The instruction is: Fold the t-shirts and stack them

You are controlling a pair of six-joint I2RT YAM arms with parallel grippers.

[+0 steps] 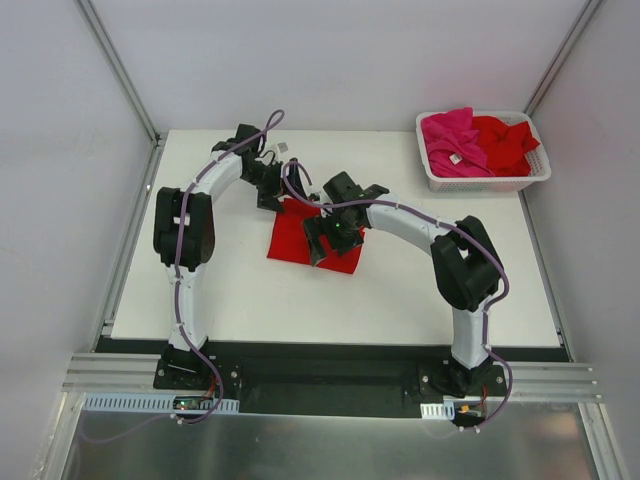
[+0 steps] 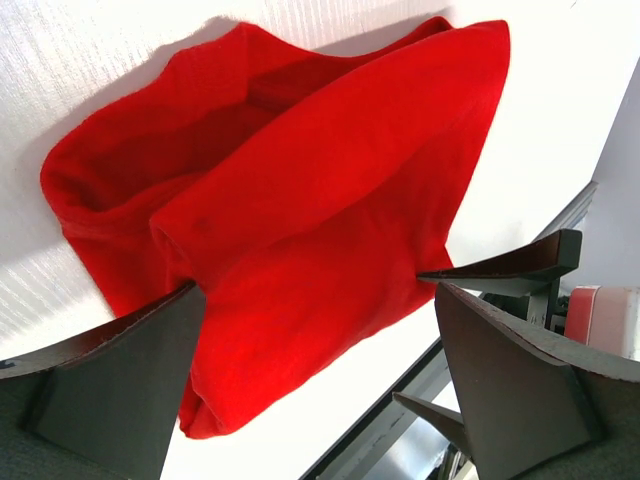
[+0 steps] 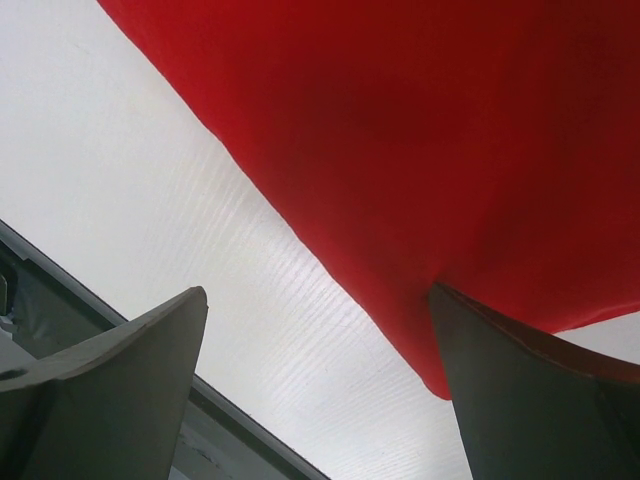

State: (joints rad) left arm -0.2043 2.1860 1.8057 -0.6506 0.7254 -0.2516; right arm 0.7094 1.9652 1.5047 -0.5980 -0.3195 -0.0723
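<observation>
Folding step. The red t-shirt lies part-folded on the table. My left gripper and right gripper hover at its edges, both spread and empty. The fold appears unfinished, though my arms partly hide it. Next move: pinch an edge squarely.

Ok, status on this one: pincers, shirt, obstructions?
Left pincer open, right pincer open, both empty. Folded red t-shirt on table under them. Pink t-shirt in basket. Nothing blocking.
</observation>
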